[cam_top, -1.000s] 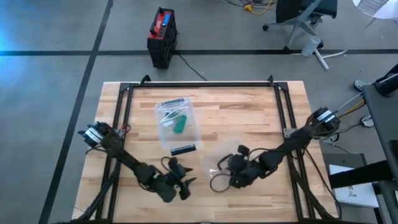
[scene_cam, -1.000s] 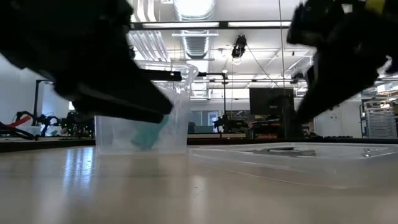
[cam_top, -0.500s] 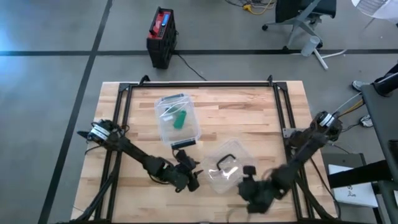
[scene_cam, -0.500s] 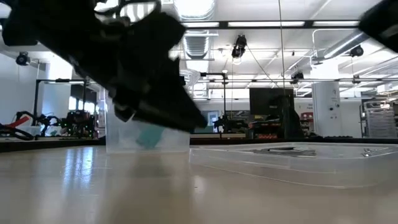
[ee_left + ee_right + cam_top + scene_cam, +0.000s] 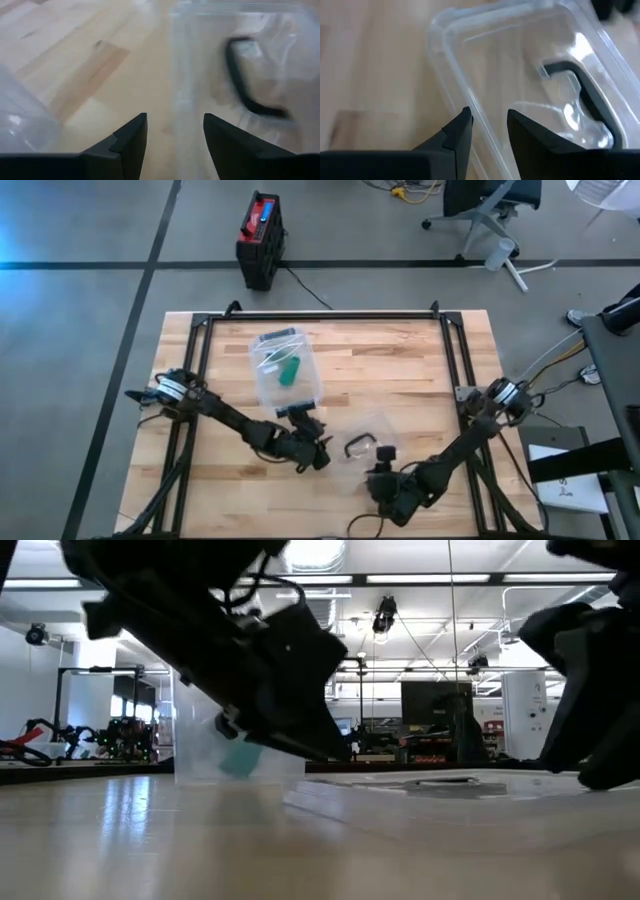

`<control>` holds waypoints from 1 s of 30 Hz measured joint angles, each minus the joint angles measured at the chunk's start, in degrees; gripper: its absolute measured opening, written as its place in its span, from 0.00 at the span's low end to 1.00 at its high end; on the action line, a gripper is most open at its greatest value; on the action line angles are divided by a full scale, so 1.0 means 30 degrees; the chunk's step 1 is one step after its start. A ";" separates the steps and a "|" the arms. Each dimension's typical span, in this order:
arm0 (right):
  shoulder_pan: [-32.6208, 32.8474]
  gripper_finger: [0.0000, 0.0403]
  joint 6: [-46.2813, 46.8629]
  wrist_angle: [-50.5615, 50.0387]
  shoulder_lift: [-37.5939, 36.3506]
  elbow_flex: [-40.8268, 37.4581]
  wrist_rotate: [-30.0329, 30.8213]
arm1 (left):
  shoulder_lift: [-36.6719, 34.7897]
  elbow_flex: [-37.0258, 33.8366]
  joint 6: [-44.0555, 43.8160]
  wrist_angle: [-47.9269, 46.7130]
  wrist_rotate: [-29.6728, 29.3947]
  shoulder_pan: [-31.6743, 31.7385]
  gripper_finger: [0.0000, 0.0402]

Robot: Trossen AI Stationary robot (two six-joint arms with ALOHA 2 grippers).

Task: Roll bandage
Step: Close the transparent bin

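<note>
The wooden worktop (image 5: pixel 400 370) carries a clear plastic container (image 5: pixel 285 375) holding the green bandage (image 5: pixel 290 373). A clear lid (image 5: pixel 362 448) with a black handle (image 5: pixel 359 446) lies flat, near the container on its right-arm side. The left gripper (image 5: pixel 318 452) hovers between container and lid, at the lid's edge, jaws parted and empty. The right gripper (image 5: pixel 381 477) sits at the lid's opposite edge, jaws slightly parted, grasping nothing.

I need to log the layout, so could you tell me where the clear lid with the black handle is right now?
In the high view the clear lid lies flat near the table's front centre, between the left gripper and right gripper, just right of the clear container.
</note>
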 joint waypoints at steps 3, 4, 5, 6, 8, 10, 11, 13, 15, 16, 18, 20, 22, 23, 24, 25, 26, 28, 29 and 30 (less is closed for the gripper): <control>0.0066 0.30 -0.1954 0.0260 0.0361 0.0742 -0.0167 | 0.0247 -0.0010 0.0452 -0.0164 0.0640 0.0588 0.47; 0.0182 0.30 -0.2430 0.0054 0.0383 0.1103 -0.0199 | 0.0256 -0.0044 0.0669 -0.0203 0.0850 0.0686 0.46; 0.0293 0.31 -0.2744 -0.0244 0.0351 0.1446 -0.0182 | 0.0282 -0.0034 0.0890 -0.0138 0.1134 0.0775 0.46; 0.0463 0.31 -0.3050 -0.0651 0.0262 0.1775 -0.0170 | 0.0323 -0.0016 0.0982 -0.0111 0.1364 0.0792 0.46; 0.0901 0.33 -0.3300 -0.1512 0.0163 0.2317 -0.0136 | 0.0358 -0.0051 0.1095 -0.0146 0.1562 0.0792 0.44; 0.1291 0.35 -0.3067 -0.2353 0.0142 0.2563 -0.0098 | 0.0341 -0.0073 0.0988 -0.0276 0.2123 0.0770 0.43; 0.1488 0.36 -0.2772 -0.2864 0.0142 0.2570 -0.0025 | 0.0326 -0.0066 0.0939 -0.0357 0.2451 0.0708 0.43; 0.1730 0.37 -0.1716 -0.3526 0.0209 0.2454 0.0390 | 0.0299 -0.0059 0.0920 -0.0461 0.2945 0.0457 0.43; 0.1749 0.39 -0.0823 -0.3837 0.0270 0.2050 0.0717 | 0.0292 -0.0059 0.0913 -0.0434 0.3264 0.0068 0.43; 0.1743 0.39 -0.0531 -0.3900 0.0378 0.1812 0.0769 | 0.0272 -0.0059 0.0915 -0.0434 0.3569 -0.0151 0.43; 0.1735 0.40 -0.0595 -0.3604 0.0685 0.1563 0.0881 | 0.0263 -0.0061 0.0901 -0.0385 0.4130 -0.0591 0.44; 0.1740 0.41 -0.1590 -0.3518 0.1020 0.1514 0.1006 | 0.0205 -0.0066 0.0884 -0.0403 0.4802 -0.1098 0.45; 0.1765 0.41 -0.2824 -0.3388 0.1395 0.1659 0.1314 | 0.0099 -0.0066 0.0884 -0.0555 0.4899 -0.1601 0.45; 0.1776 0.41 -0.3277 -0.3419 0.1419 0.1795 0.1253 | -0.0059 -0.0088 0.0857 -0.0792 0.4821 -0.1729 0.45; 0.1820 0.41 -0.3679 -0.3532 0.1460 0.1980 0.1201 | -0.0218 -0.0100 0.0838 -0.1011 0.4709 -0.1825 0.45; 0.1880 0.41 -0.4050 -0.3658 0.1476 0.2187 0.1078 | -0.0361 -0.0114 0.0833 -0.1186 0.4534 -0.1867 0.45; 0.1961 0.41 -0.4289 -0.3875 0.1460 0.2449 0.0910 | -0.0551 -0.0139 0.0840 -0.1426 0.4439 -0.1871 0.45; 0.2338 0.41 -0.4857 -0.4221 0.1211 0.2998 0.0304 | -0.0954 -0.0200 0.0877 -0.2057 0.4164 -0.1799 0.45; 0.2571 0.41 -0.5037 -0.4357 0.1052 0.3282 0.0020 | -0.1044 -0.0212 0.0929 -0.2117 0.3957 -0.1778 0.45; 0.2822 0.41 -0.5176 -0.4336 0.0896 0.3540 -0.0150 | -0.1070 -0.0198 0.0935 -0.2010 0.3717 -0.1758 0.44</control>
